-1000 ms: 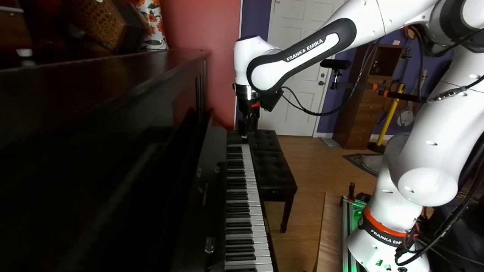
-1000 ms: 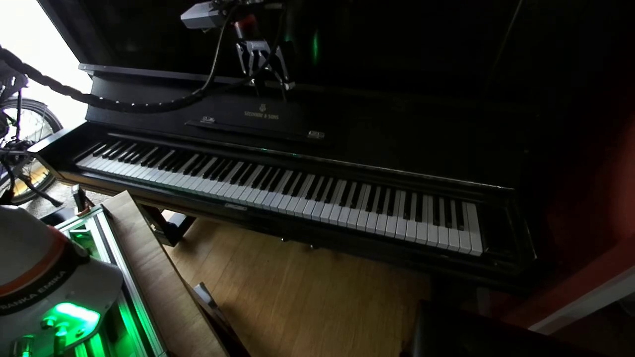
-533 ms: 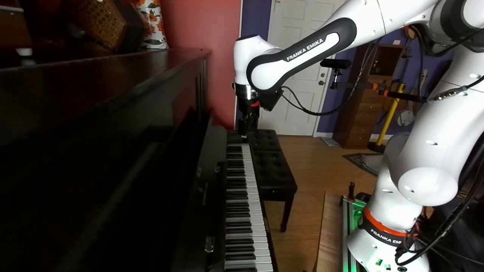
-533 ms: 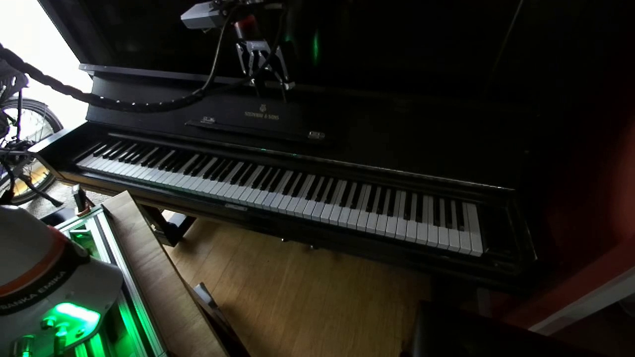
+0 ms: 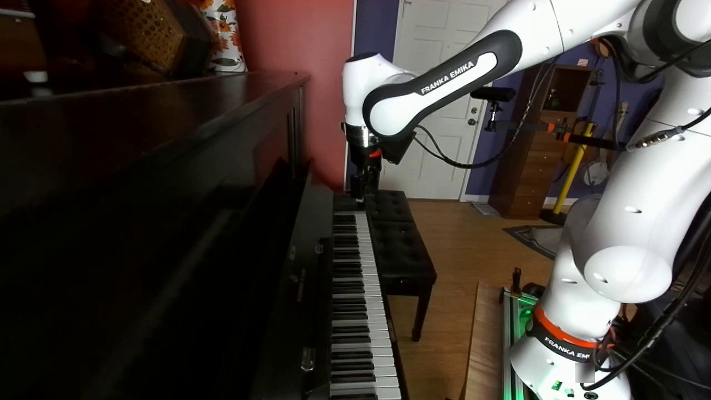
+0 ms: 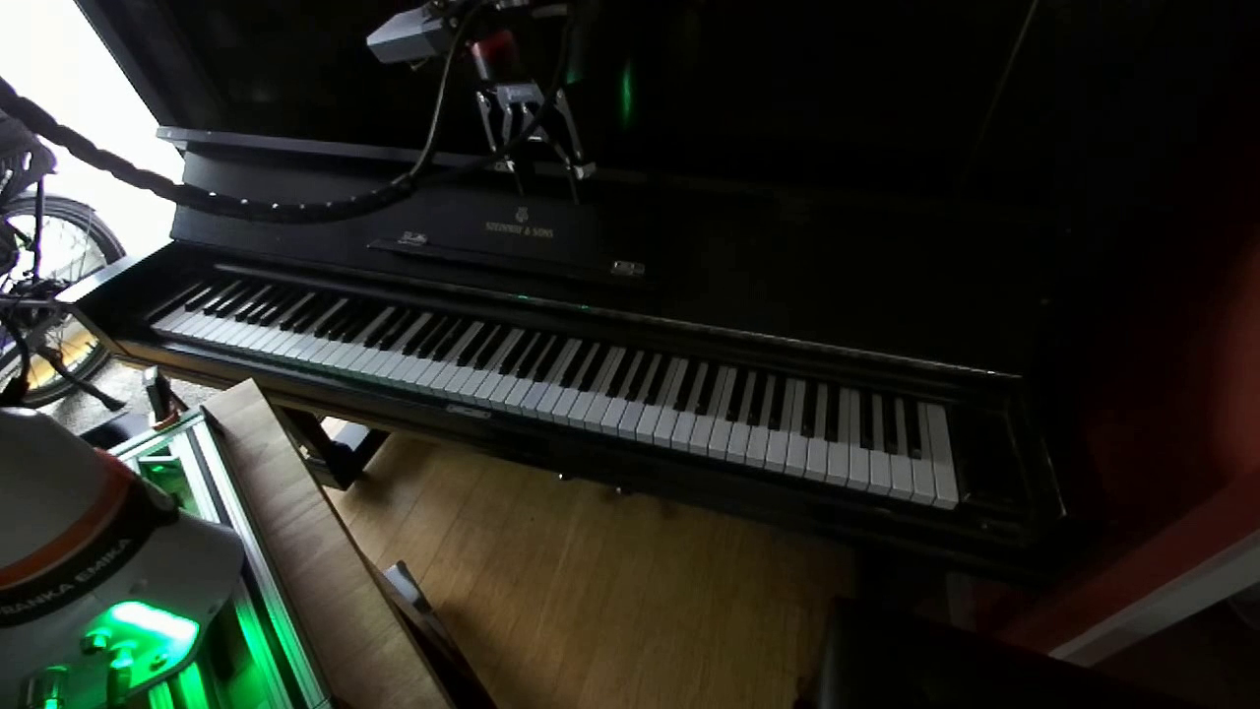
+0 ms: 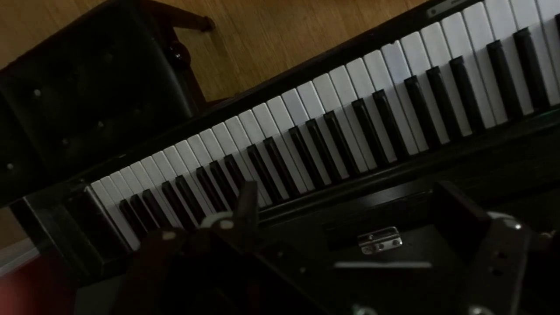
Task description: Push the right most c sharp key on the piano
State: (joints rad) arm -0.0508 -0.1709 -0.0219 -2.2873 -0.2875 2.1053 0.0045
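Note:
The dark upright piano shows in both exterior views, with its long keyboard exposed. In the wrist view the piano keys run diagonally, and the keyboard's right end lies at the left. The rightmost C sharp key is the left black key of the last pair; it also shows in the wrist view. My gripper is open and empty, pointing down, apart from the keys. In the wrist view my gripper's fingers stand wide apart, with the fallboard behind them.
A black padded bench stands in front of the keyboard's right end; it also shows in the wrist view. A metal clip sits on the piano's fallboard. A wooden board lies beside the robot base. A cable hangs before the piano.
In an exterior view my gripper has moved slightly to the right and down during the last half second. Its fingers stay apart. The piano and bench have not moved.

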